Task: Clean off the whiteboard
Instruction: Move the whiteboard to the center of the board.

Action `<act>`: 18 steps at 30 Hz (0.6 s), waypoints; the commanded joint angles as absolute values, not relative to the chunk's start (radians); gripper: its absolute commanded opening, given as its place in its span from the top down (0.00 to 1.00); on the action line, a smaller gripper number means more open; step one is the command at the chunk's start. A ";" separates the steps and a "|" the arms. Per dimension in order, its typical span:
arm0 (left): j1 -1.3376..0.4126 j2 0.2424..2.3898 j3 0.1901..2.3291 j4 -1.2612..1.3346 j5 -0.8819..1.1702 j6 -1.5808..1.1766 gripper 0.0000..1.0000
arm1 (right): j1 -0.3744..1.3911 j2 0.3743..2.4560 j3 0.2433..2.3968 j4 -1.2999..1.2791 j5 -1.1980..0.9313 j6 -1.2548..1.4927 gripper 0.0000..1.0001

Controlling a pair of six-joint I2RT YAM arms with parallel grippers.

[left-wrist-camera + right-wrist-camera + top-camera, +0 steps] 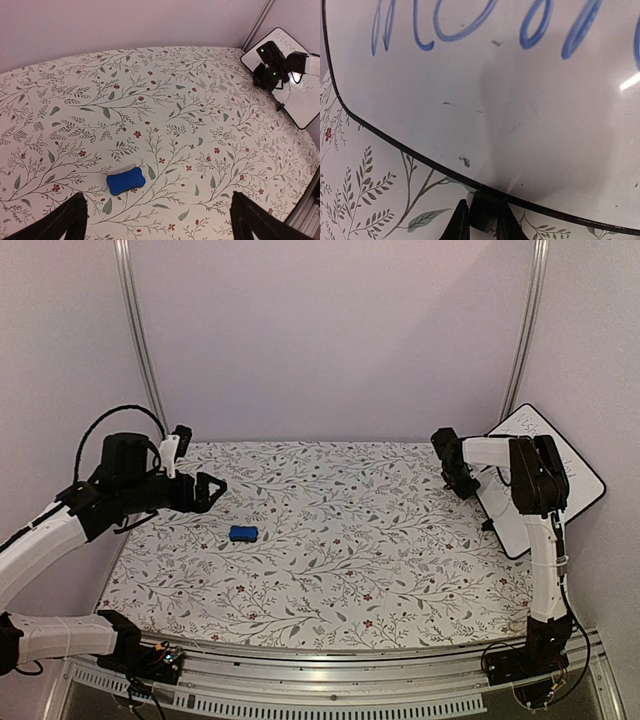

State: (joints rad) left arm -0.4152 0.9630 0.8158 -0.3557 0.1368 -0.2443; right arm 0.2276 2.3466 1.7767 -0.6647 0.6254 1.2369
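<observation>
Right tool (481, 225) is pinching the lower rim of the large white rectangular whiteboard with a thin black rounded-corner frame (520, 100). Its fingers are sitting tight on either side of a small black nub on that rim, so it looks clamped on the board. In the top view the whiteboard (582, 478) is leaning skewed at the far right edge of the floral-patterned cloth surface (350, 570), with the right tool (458, 480) at its left side. The board is propped up at a slant. Blue looping handwriting (427, 35) is showing across the board, unwiped.

Left tool (160, 225) is hanging over the left part of the surface, fingers spread wide apart and holding nothing. A small blue wavy-edged eraser block (125, 180) is lying flat on the surface just ahead of it, untouched.

Judgement: the step in hand is taking hold of the board to bring it within reach; wiping is not yet begun. The next move is calling for a steady pull of the board toward the centre without the thin rim slipping out. After that, the left tool would be going down onto the eraser.
</observation>
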 commanded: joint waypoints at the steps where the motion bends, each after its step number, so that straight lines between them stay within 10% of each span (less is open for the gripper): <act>1: -0.398 0.949 0.803 -0.334 0.159 -0.252 0.01 | 0.215 2.349 1.737 -0.654 0.605 1.224 1.00; 18: -0.394 0.930 0.818 -0.364 0.129 -0.293 0.00 | 0.326 2.234 1.542 -0.571 0.596 1.202 1.00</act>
